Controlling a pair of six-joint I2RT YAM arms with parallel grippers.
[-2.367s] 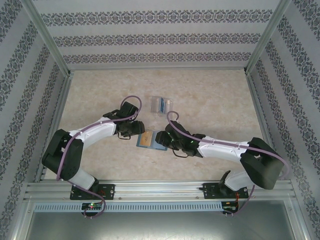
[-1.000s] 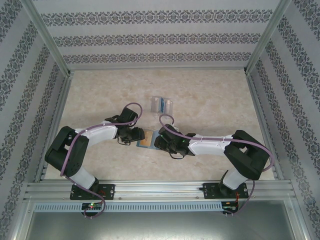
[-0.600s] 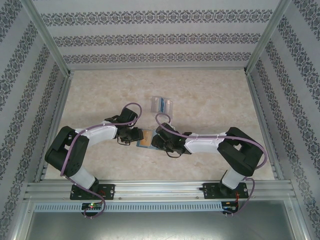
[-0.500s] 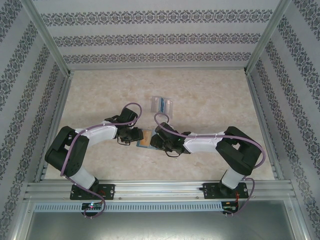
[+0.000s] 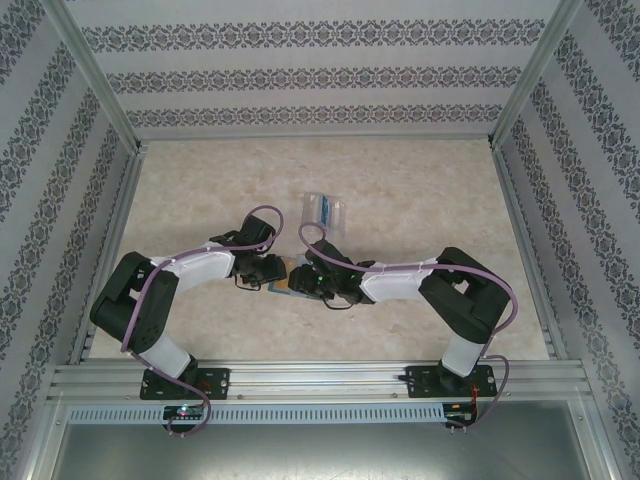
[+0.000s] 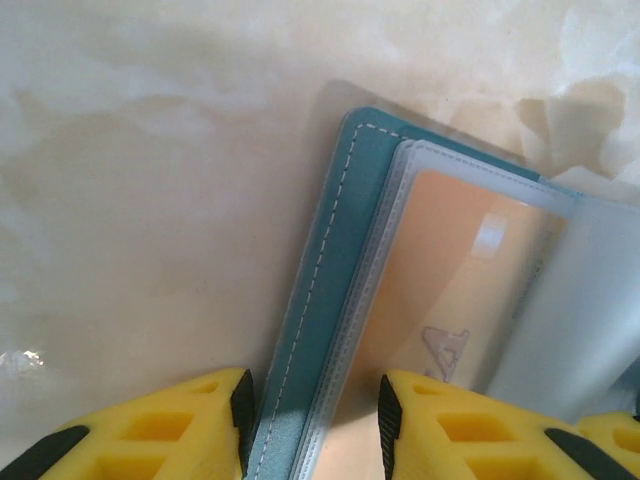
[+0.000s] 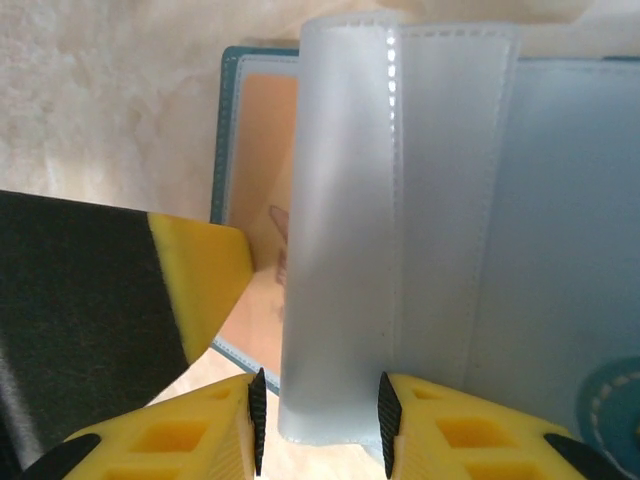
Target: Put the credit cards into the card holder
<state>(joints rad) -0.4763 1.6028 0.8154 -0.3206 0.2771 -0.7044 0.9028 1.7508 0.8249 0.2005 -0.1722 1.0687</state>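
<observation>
Both jaws are part open over the wallet (image 6: 325,280): left gripper (image 6: 313,425) its teal edge, right gripper (image 7: 320,425) a clear sleeve (image 7: 340,250).

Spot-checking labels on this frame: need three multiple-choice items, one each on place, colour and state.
1. Where is the card holder?
A) between the arm bases
B) beyond the wallet, farther back
C) against the left wall

2. Wallet cover colour?
A) red
B) black
C) teal

3. The orange card is:
A) inside the wallet's clear sleeve
B) loose on the table
C) in the card holder

Key: B, the top view shows it farther back. C, stitched teal edge. A, seen through the plastic.
</observation>
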